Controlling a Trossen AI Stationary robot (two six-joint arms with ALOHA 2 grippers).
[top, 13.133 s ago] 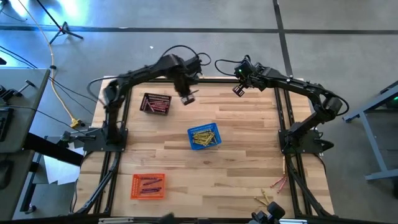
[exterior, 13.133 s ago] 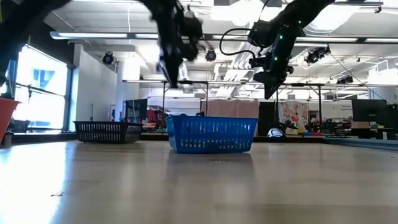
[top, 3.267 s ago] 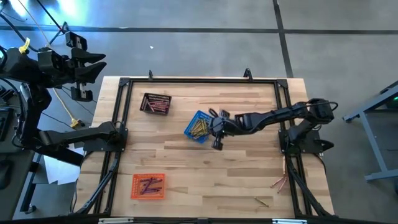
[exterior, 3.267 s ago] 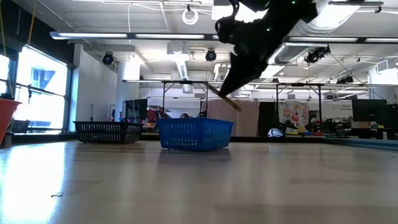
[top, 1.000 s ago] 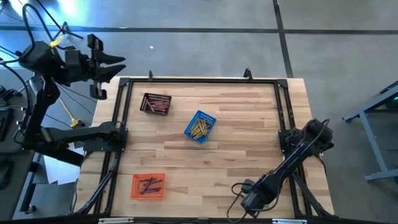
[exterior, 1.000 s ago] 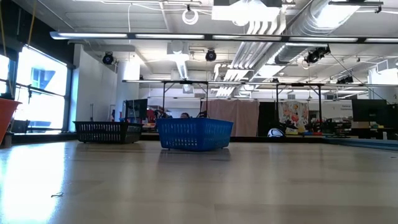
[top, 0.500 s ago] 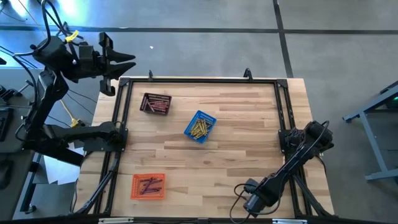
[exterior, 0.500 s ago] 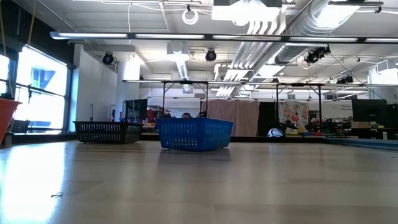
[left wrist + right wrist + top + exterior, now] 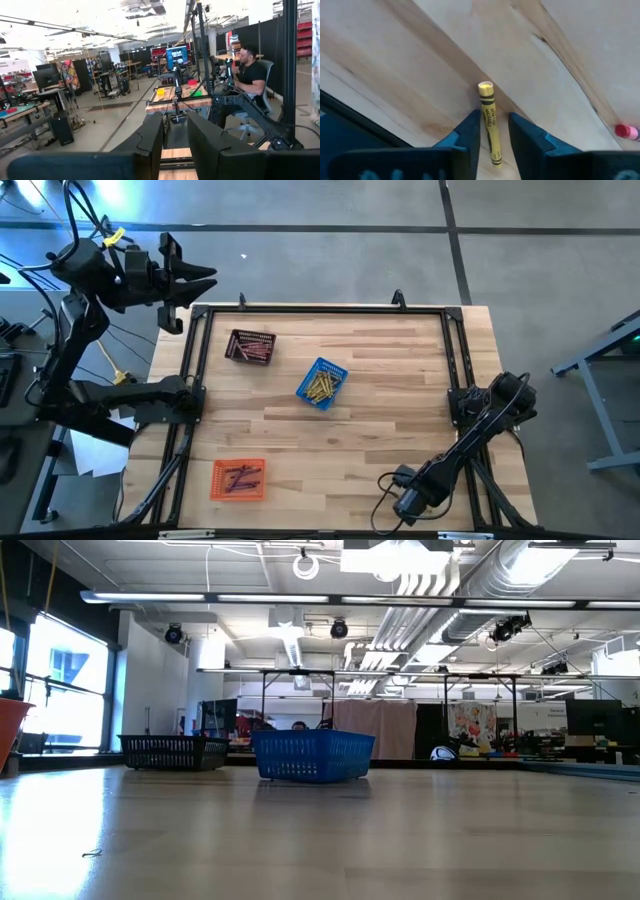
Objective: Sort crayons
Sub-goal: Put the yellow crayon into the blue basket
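A yellow crayon (image 9: pixel 489 120) lies flat on the wooden table at its near right. My right gripper (image 9: pixel 494 120) (image 9: pixel 405 506) points down over it, open, one finger on each side; a gap shows beside one finger. A pink crayon's tip (image 9: pixel 626 131) lies a little way off. Yellow crayons fill the blue basket (image 9: pixel 322 383), red-pink ones the black basket (image 9: pixel 250 345), purple ones the orange basket (image 9: pixel 238 478). My left gripper (image 9: pixel 198 277) (image 9: pixel 175 127) hangs high beyond the table's far left corner, open, nothing between its fingers.
A black metal frame (image 9: pixel 320 309) runs round the tabletop. In the low view the blue basket (image 9: pixel 312 756) and black basket (image 9: pixel 172 751) stand far back, with bare wood in front. A seated person (image 9: pixel 250 75) shows in the room behind.
My right gripper has come from the table's far side down to the tabletop at the near right. My left gripper, held high, has swung up and out beyond the table's far left corner and then kept still.
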